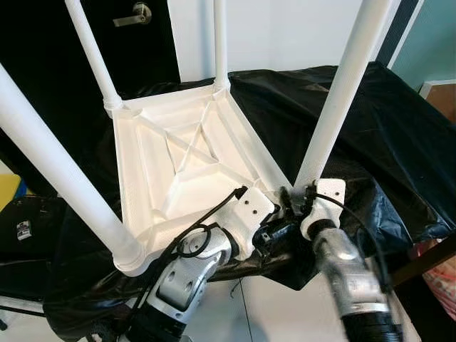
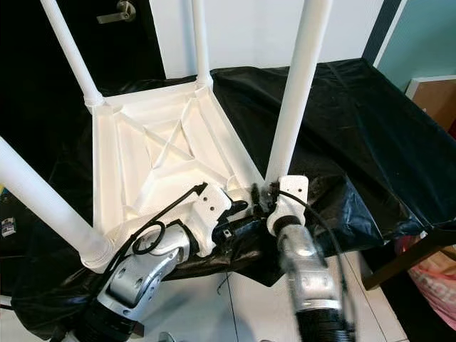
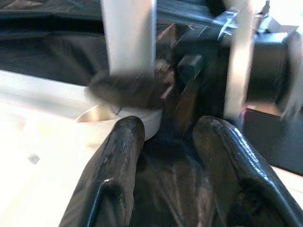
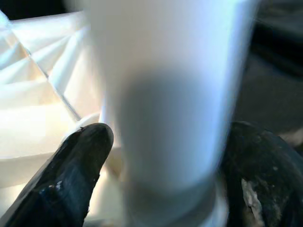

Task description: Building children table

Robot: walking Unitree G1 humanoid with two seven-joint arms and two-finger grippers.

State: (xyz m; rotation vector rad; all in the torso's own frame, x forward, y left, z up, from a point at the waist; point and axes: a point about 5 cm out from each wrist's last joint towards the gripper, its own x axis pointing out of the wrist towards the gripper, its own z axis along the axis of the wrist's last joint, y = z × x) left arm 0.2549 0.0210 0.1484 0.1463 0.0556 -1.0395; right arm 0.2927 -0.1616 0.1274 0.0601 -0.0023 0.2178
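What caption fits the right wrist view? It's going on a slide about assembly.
Right gripper with its black fingers on either side of a white table leg at the upturned tabletop.

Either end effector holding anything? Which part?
Right end effector straddles the near-right table leg at its base, just above the socket. Left end effector is open beside it, holding nothing.
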